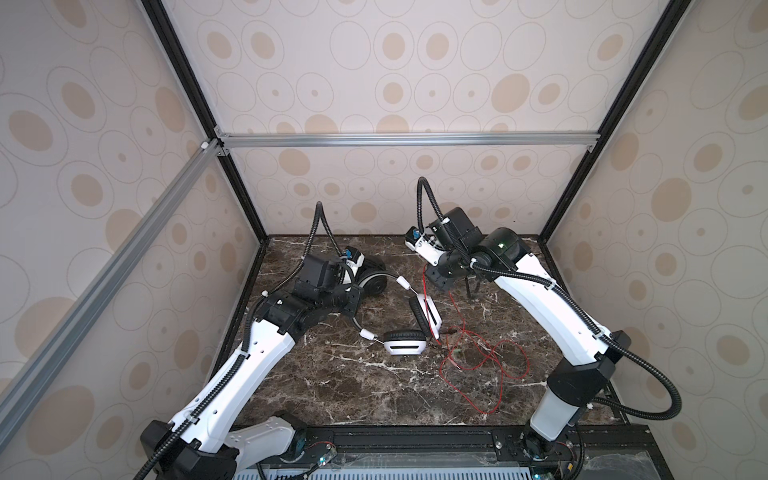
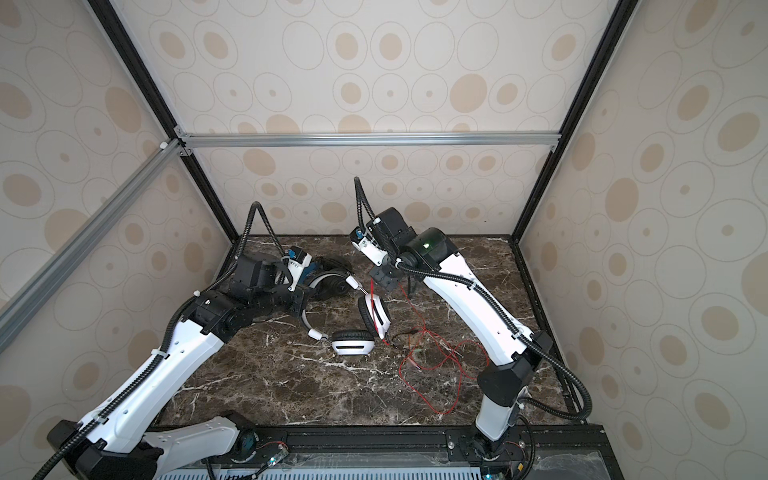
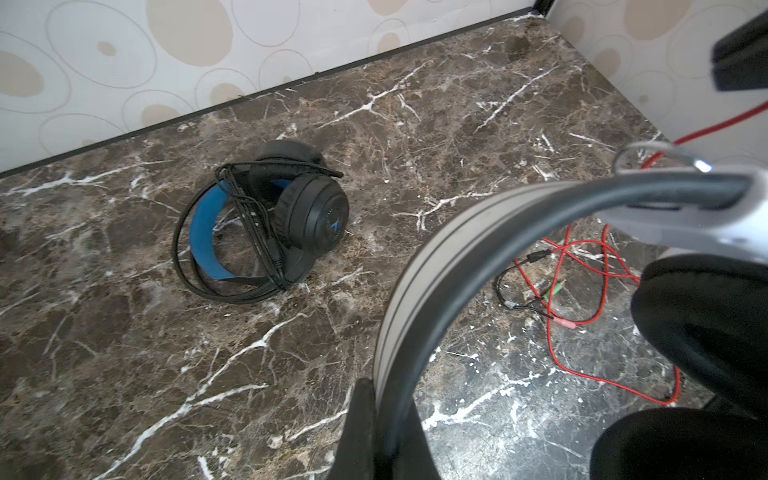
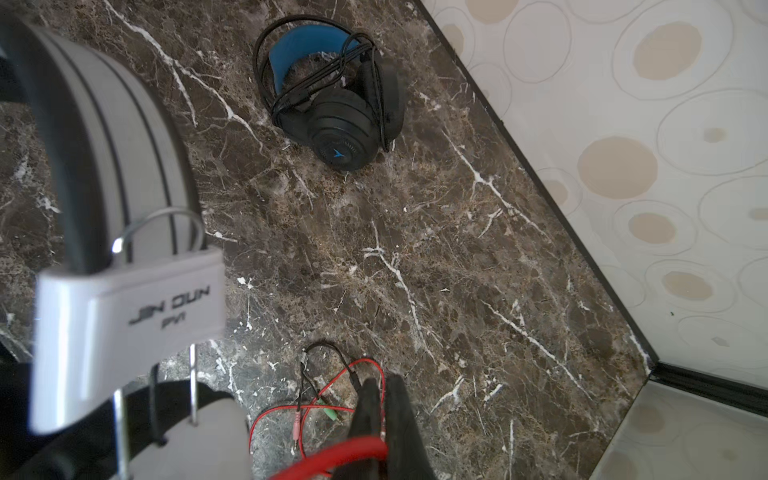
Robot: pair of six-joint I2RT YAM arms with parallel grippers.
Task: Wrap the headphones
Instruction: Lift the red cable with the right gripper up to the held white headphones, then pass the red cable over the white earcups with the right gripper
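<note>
white headset (image 1: 405, 343) sitting mid-table (image 1: 374, 395), left gripper (image 3: 384, 432) clamping down on its headband. right gripper (image 4: 382, 419) pinching the red cord (image 4: 332, 455), slack sprawling at 4 o'clock. black headset (image 3: 307, 208) lying at 11 o'clock, its cord looping around it.

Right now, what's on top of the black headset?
The black headset has only its own black cord looped over its blue band and cups. In both top views the left arm hides most of it.
</note>
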